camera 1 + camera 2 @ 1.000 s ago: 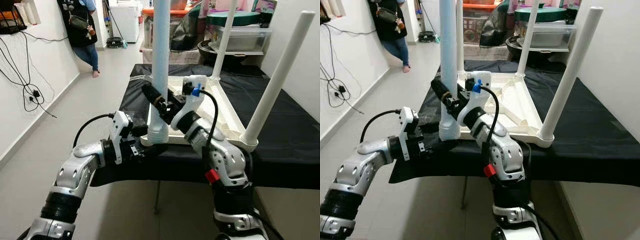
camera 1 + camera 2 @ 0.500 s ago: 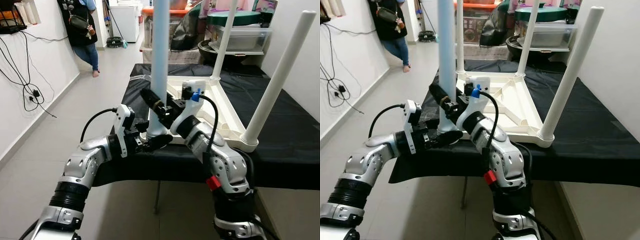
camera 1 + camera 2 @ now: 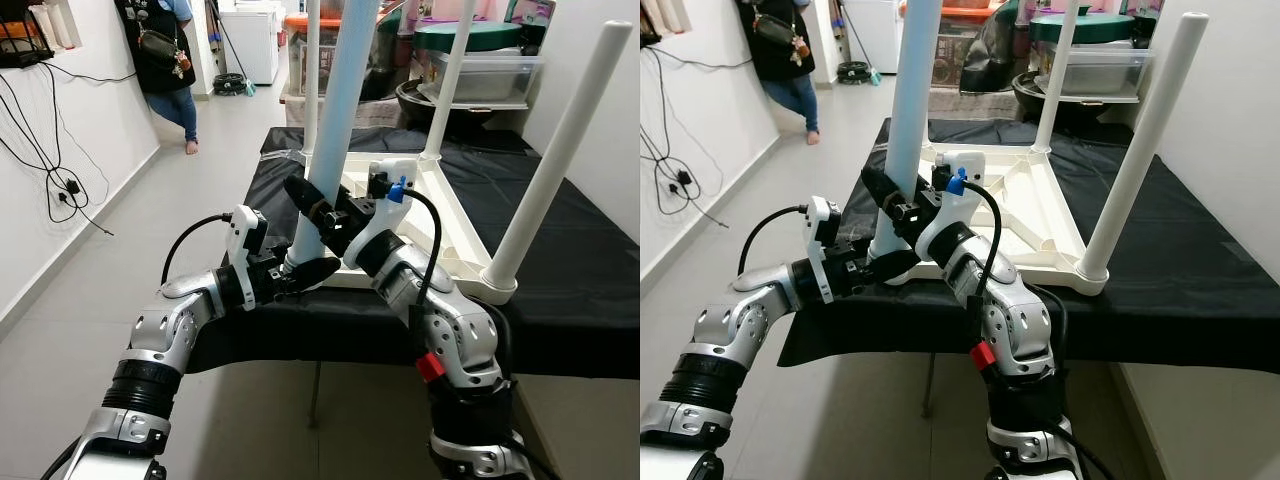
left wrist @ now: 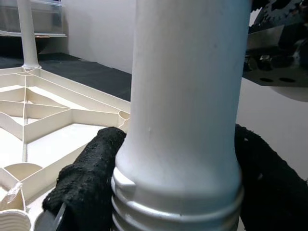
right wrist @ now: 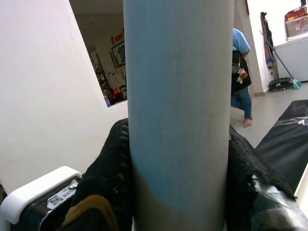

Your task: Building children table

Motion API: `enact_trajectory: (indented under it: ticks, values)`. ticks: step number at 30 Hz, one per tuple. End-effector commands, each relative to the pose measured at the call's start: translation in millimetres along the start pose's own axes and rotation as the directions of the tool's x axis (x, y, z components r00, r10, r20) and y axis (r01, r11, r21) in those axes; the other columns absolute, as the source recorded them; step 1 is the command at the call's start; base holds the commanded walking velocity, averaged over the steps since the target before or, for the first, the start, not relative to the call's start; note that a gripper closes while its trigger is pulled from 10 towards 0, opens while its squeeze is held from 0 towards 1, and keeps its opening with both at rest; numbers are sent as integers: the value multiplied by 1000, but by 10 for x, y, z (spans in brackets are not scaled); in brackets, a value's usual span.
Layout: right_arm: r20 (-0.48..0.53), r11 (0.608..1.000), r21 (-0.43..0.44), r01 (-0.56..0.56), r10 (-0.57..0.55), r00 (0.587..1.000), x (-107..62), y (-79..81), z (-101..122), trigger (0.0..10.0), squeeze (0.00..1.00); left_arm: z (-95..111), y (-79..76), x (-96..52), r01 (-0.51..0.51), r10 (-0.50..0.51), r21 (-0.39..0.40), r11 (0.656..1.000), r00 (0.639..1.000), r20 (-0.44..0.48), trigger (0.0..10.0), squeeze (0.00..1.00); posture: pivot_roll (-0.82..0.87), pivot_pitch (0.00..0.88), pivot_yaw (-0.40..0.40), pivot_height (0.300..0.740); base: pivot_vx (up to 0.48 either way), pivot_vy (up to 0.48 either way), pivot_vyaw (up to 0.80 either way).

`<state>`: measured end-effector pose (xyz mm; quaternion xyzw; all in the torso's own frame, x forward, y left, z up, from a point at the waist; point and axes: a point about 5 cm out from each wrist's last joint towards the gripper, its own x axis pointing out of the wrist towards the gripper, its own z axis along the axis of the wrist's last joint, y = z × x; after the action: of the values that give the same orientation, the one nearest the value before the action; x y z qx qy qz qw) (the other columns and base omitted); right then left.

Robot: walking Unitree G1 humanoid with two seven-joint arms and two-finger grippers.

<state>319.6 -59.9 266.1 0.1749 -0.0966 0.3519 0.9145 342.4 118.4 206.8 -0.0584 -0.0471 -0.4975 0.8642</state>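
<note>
An upturned white children's table top (image 3: 420,215) lies on a table (image 3: 560,280) draped in black cloth, its ribbed underside facing up. Three white legs already stand in its corners: one at the near right corner (image 3: 555,150), about 3 o'clock from the pincers, and two at the far side, toward 12 o'clock. The fourth leg (image 3: 335,110), pale blue-white, leans with its top tipped to the right over the near left corner. The left pincer (image 3: 305,272) is clamped on this leg just above its threaded lower end (image 4: 178,211), a black padded finger (image 4: 89,178) pressing on each side. The right pincer (image 3: 312,205) grips the same leg a little higher up, its fingers (image 5: 113,178) hugging the tube. At 11 o'clock, well beyond the table, a person (image 3: 165,60) stands by the wall.
</note>
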Motion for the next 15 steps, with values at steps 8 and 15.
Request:
enact_trajectory:
  ticks: [8,15]
  values:
    - [-75,1000,31,-1,3,997,-26,-13,-58,10000,1000,-93,70,-203,-18,44,170,985,988,-149,10000,0,36,0,-48,740,0,0,0]
    - [-89,997,68,-29,35,995,-43,-19,-25,10000,0,-129,45,-309,65,9,287,956,969,-248,10000,0,40,0,-53,740,0,0,0]
